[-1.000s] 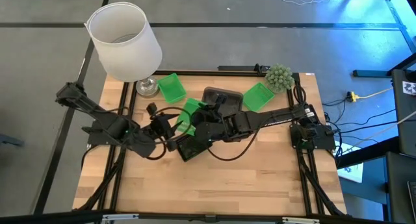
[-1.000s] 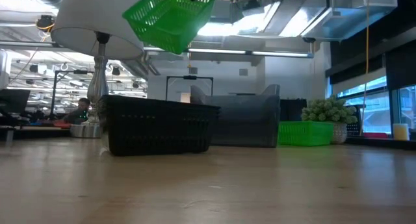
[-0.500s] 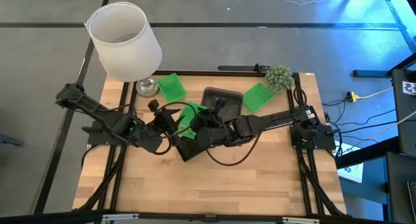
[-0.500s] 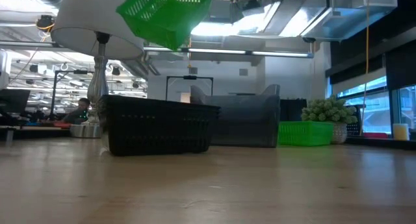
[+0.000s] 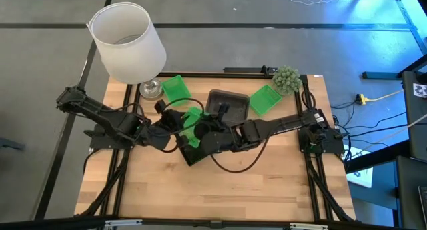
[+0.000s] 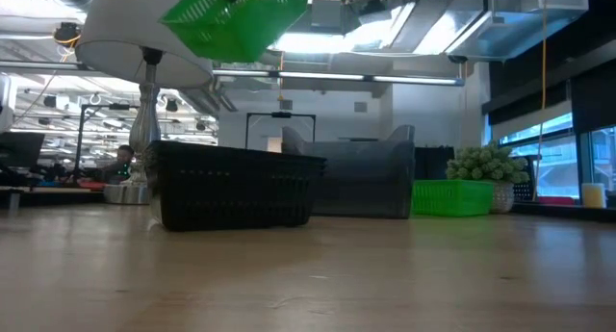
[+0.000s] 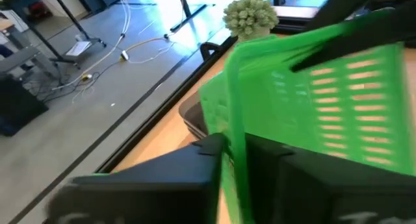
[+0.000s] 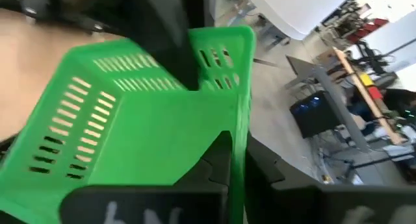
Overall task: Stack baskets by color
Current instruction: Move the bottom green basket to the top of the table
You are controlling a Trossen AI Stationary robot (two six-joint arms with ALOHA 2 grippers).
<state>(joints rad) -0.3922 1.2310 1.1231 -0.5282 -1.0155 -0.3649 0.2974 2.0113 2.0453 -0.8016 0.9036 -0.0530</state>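
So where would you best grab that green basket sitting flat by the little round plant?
Probably by a thin upper rim wall of the green basket, coming straight down from above: it sits upright with its open mouth up, so one of the jaws could slip inside. The side away from the plant looks freer.

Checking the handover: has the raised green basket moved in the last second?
Yes. In the low view the raised green basket has drifted left, toward the lamp stem.

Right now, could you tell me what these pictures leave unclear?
- High view: the lifted green basket is mostly covered by both arms.
- Low view: neither gripper shows; the basket is cut by the top edge.
- How many black baskets are stacked: walls merge.
- Left wrist view: blurred basket rim.
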